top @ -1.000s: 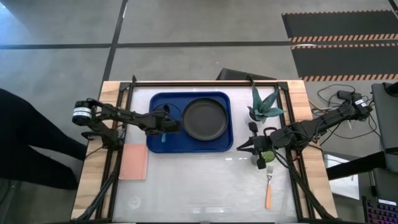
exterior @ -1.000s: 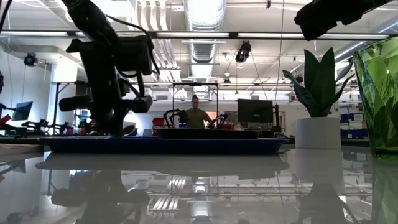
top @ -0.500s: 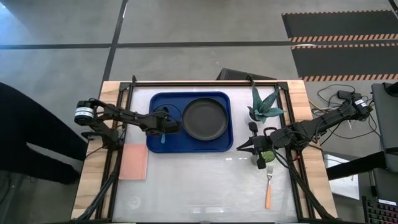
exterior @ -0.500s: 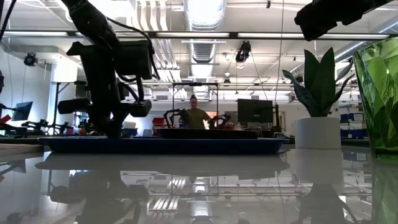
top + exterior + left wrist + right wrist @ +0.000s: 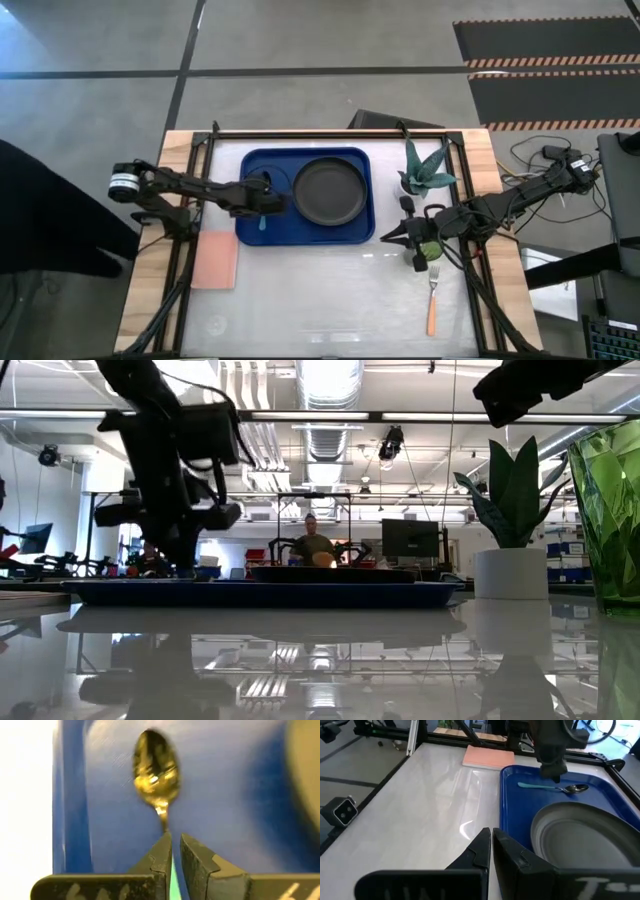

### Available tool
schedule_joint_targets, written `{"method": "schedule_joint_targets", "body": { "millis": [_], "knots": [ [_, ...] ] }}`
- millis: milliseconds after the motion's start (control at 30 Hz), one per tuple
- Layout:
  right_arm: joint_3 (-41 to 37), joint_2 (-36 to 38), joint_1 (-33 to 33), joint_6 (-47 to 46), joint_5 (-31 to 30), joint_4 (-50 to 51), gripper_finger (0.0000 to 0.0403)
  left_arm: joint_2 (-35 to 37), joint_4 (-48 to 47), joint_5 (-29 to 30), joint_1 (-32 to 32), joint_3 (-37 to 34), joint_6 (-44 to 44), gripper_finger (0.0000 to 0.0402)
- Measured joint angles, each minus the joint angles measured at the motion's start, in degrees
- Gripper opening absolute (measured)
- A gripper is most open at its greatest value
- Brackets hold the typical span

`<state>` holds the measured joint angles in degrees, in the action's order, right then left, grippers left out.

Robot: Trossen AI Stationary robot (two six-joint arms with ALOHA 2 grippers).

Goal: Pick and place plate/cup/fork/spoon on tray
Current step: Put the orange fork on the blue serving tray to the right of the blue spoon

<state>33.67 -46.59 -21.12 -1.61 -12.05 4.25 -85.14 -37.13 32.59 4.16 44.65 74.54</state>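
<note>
Start at the left of the desk (image 5: pixel 330 310): the flat pink rectangle (image 5: pixel 214 260) lies there, matte and thin, and has no part in the job. Just beyond it your left claw (image 5: pixel 172 845) sits above the spoon (image 5: pixel 554 786), fingers parted only a sliver, either side of the teal handle. The spoon lies flat in the left part of the blue tray (image 5: pixel 258 161), its shiny bowl reflecting gold in the left wrist view. From these views it reads as placed, so your move, I judge, is to open a little wider and lift straight up, so the pads do not drag the slim, slippery handle across the smooth plastic.

Next along, the plate (image 5: pixel 329 192) fills the tray's right half: round, matte dark grey, with a raised rim. The tray itself is glossy, with rounded corners and a low lip.

Right of the tray stands the spiky plant (image 5: pixel 424 168) in its white pot. Near it, your right claw (image 5: pixel 491 845) waits over the bare desk with its fingers nearly together, holding nothing. The faceted, translucent green cup (image 5: pixel 612 525) stands beneath that arm; approach it from the side and squeeze gently, since thin ribbed walls may slip or flex. Farthest right lies the fork (image 5: pixel 432 301), metal tines and orange handle, flat on the glossy desk and hard to pinch.
</note>
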Motion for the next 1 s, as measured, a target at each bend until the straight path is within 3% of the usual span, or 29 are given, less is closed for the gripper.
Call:
{"method": "schedule_joint_targets", "body": {
  "millis": [333,633,833,1000],
  "knots": [
    [0.3,-0.1,0.0,-5.1,-0.2,-3.8,0.0009,12.0,9.2,4.5,-10.4,0.7,-22.6,0.002],
    [3.6,-0.4,-0.6,-12.7,0.8,-6.5,0.0009,17.4,28.0,7.5,-18.9,0.1,-45.3,0.002],
    [11.2,-0.9,-5.1,-17.1,14.0,-3.7,0.0009,16.6,36.3,7.6,-19.6,0.1,-55.8,0.002],
    [19.3,-1.3,-12.9,-25.6,11.2,7.7,0.0009,16.5,36.7,7.6,-19.6,0.1,-58.9,0.002]
  ]
}}
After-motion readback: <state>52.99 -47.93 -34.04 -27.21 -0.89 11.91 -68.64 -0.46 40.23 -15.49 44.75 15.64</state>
